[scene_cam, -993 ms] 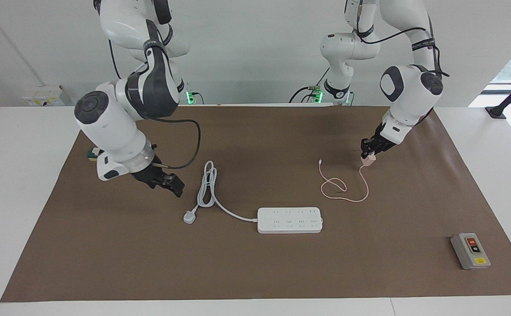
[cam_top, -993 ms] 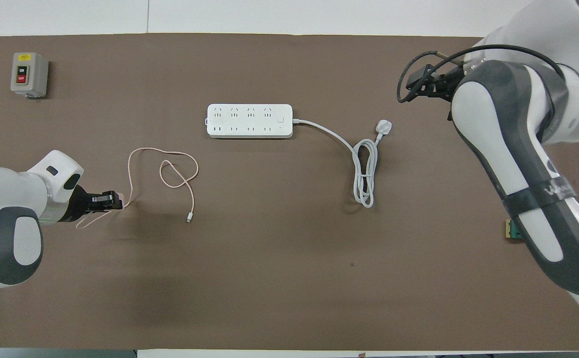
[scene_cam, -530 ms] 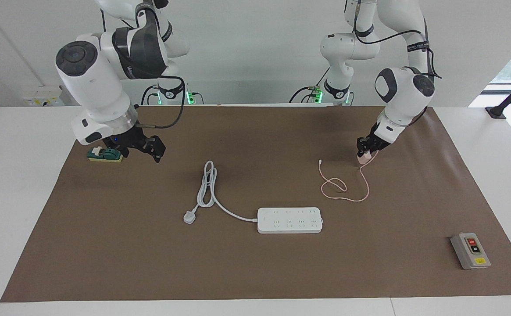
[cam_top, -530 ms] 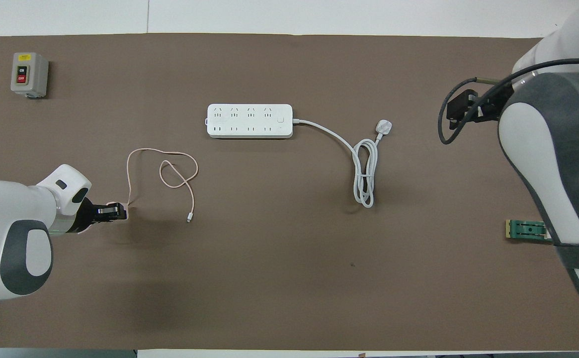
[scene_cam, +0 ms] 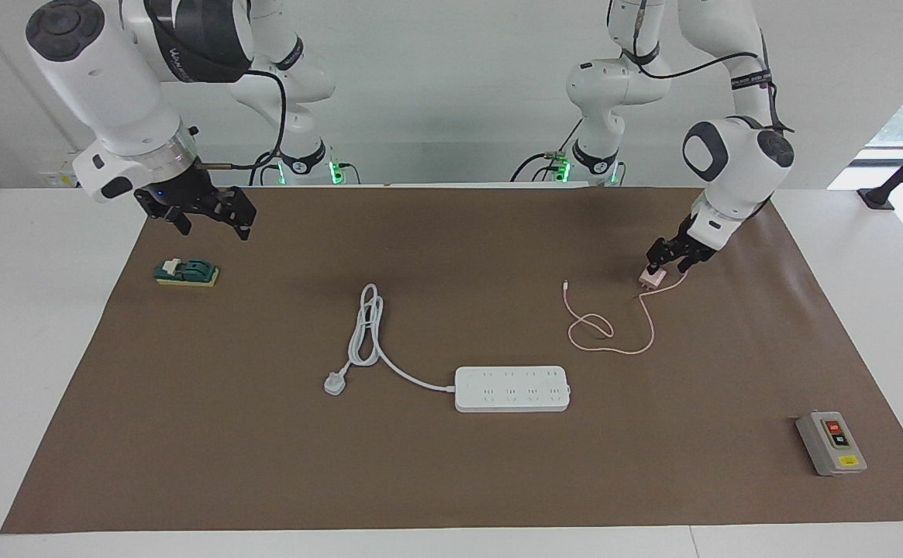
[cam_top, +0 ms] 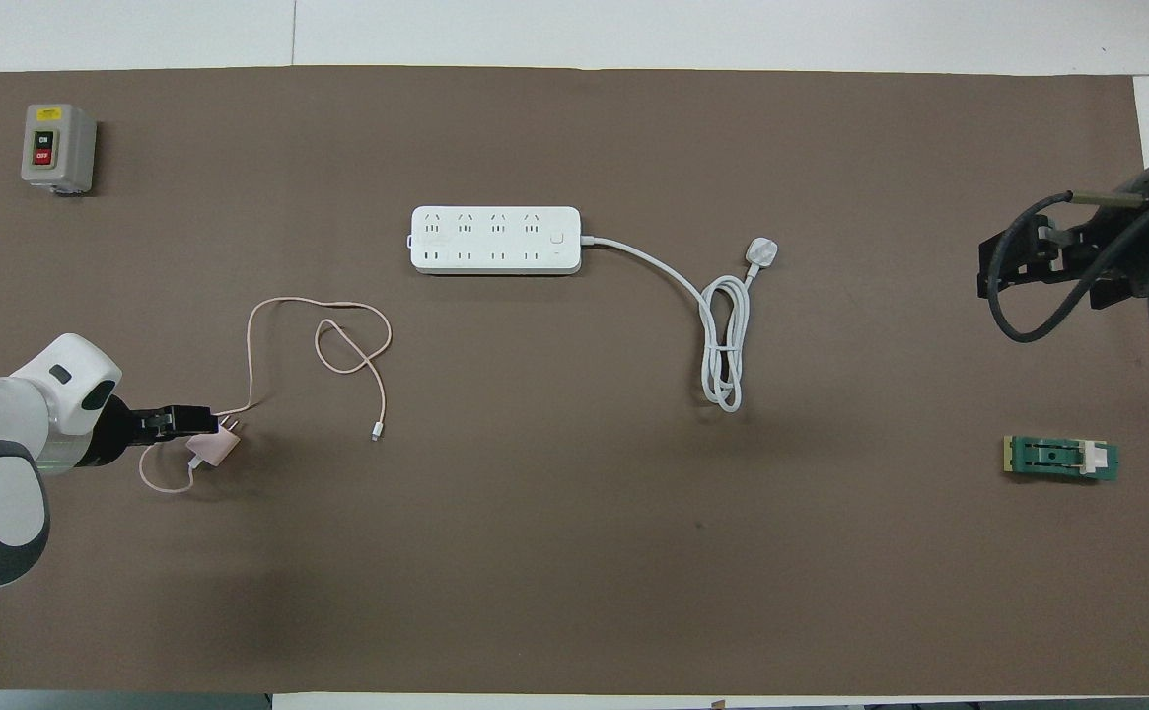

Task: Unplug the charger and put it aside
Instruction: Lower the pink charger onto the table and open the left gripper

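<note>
The right arm has swung up and away, its hand (scene_cam: pixel 203 211) now raised over the bench edge near the green switch block (scene_cam: pixel 186 272); its fingers are spread wide. The left hand (scene_cam: pixel 666 256) has let go: its fingers stand spread just above the charger (scene_cam: pixel 648 278), which lies tipped on the brown mat (scene_cam: pixel 451 465), prongs showing, toward the left arm's end. Its pink cable (scene_cam: pixel 604 335) loops between it and the power strip (scene_cam: pixel 512 388), unplugged. A grey switch box (scene_cam: pixel 831 442) sits well apart.
</note>
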You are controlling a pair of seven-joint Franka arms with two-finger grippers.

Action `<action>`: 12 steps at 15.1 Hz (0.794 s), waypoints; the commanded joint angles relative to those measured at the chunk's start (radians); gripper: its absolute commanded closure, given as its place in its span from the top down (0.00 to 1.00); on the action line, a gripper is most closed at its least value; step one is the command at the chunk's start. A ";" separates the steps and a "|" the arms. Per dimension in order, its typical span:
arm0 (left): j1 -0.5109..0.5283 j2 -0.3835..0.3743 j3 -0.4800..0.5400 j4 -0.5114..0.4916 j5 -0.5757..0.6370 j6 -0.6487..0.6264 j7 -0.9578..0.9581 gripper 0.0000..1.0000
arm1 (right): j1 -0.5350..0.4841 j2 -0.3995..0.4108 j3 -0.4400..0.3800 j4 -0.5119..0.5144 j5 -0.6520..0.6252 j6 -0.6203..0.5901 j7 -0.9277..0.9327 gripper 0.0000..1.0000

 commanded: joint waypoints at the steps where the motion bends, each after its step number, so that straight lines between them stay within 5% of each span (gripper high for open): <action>1: 0.030 0.002 -0.005 0.120 -0.010 -0.121 0.014 1.00 | -0.008 -0.079 0.009 -0.092 -0.011 0.006 -0.031 1.00; 12: 0.074 0.016 -0.019 0.593 0.156 -0.591 -0.151 1.00 | -0.042 -0.099 0.009 -0.092 -0.047 0.033 -0.133 1.00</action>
